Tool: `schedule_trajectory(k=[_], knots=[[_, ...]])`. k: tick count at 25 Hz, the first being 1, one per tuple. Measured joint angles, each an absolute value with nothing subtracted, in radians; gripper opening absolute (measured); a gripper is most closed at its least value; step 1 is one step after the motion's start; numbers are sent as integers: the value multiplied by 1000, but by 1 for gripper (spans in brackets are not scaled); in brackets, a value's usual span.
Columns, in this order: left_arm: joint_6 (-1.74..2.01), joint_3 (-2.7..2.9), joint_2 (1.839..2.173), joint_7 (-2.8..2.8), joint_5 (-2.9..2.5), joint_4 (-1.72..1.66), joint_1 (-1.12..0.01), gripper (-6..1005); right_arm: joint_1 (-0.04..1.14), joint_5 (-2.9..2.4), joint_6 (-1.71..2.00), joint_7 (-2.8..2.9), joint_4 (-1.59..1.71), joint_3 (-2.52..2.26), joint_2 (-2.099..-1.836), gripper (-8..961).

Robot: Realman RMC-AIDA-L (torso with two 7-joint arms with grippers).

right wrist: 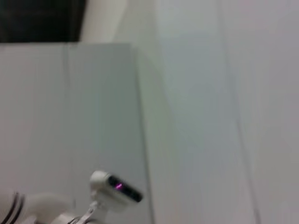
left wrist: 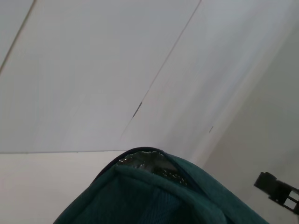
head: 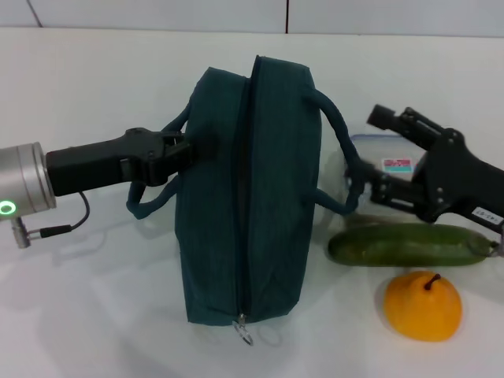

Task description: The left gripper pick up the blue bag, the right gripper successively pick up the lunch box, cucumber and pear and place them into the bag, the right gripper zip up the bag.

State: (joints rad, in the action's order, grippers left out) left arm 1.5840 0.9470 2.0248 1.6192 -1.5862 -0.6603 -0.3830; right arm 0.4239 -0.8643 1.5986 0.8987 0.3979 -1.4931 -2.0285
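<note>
The flat clear plastic lunch box with the blue rim is well below the black right tool with the white label. Its two fingers are being held wide apart, both in the air by the bag's handle; nothing is being gripped yet. The box is partly hidden behind the bag's rope handle, so its long axis cannot be told.

The big dark teal-blue cloth bag is standing upright just to the 9 o'clock side of the box, its long zipper running from 12 to 6 o'clock. In the left wrist view the zipper looks open at the far end, with shiny lining showing. The plain black left tool is being pressed against the bag's 9 o'clock side by the handle; whether it is pinching the cloth cannot be told.

The long dark green cucumber is lying crosswise at 6 o'clock from the box, and the yellow-orange pear nearer still.

Everything is resting on a smooth white tabletop. The room shows plain pale walls.
</note>
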Motion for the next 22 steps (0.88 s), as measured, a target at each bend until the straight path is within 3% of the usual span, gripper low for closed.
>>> schedule_trajectory(k=[9, 22], knots=[[1584, 948, 2044, 1516, -1586, -659, -394, 42, 402, -512, 1628, 1000, 160, -1566, -2027, 843], [1576, 948, 2040, 1421, -1608, -655, -406, 42, 347, -391, 1613, 1230, 39, -1560, -2020, 840]])
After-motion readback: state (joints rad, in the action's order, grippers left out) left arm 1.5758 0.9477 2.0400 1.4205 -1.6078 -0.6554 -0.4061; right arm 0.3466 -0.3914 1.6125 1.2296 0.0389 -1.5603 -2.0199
